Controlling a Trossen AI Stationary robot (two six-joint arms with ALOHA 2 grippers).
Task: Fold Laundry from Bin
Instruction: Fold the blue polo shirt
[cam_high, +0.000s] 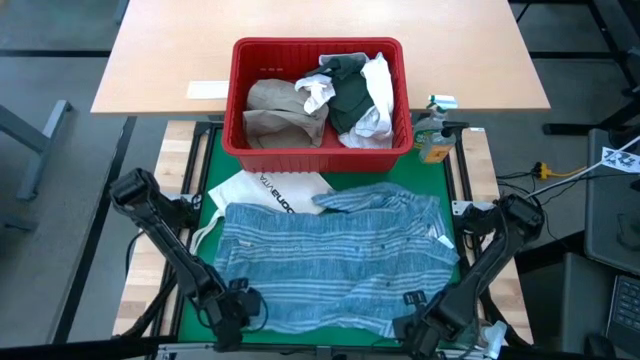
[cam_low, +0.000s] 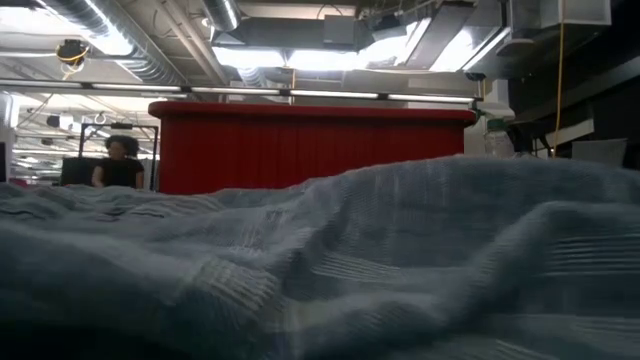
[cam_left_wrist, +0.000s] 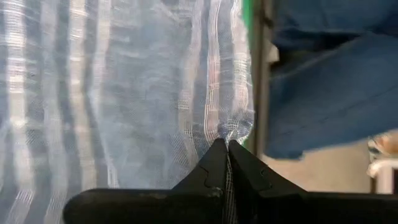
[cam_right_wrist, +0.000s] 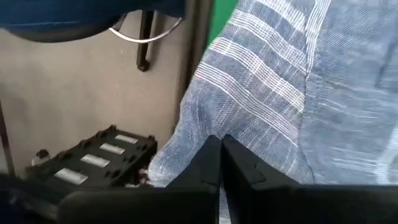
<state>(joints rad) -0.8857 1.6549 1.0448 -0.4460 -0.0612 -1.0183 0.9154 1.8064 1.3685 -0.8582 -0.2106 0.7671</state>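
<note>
Both arms reach low to the table's near edge, elbows out. Left gripper (cam_high: 243, 305) is clenched on the near-left hem of the blue-striped shirt (cam_high: 335, 265); fingertips (cam_left_wrist: 219, 155) meet with cloth pinched between. Right gripper (cam_high: 420, 328) is clenched on the near-right hem, tips pressed together in the fabric (cam_right_wrist: 261, 106). Shirt lies spread flat on the green mat (cam_high: 215, 165), long axis left to right. Behind it the red bin (cam_high: 318, 150) holds tan, white and dark garments. White tote bag (cam_high: 270, 187) lies partly under the shirt's far-left edge.
</note>
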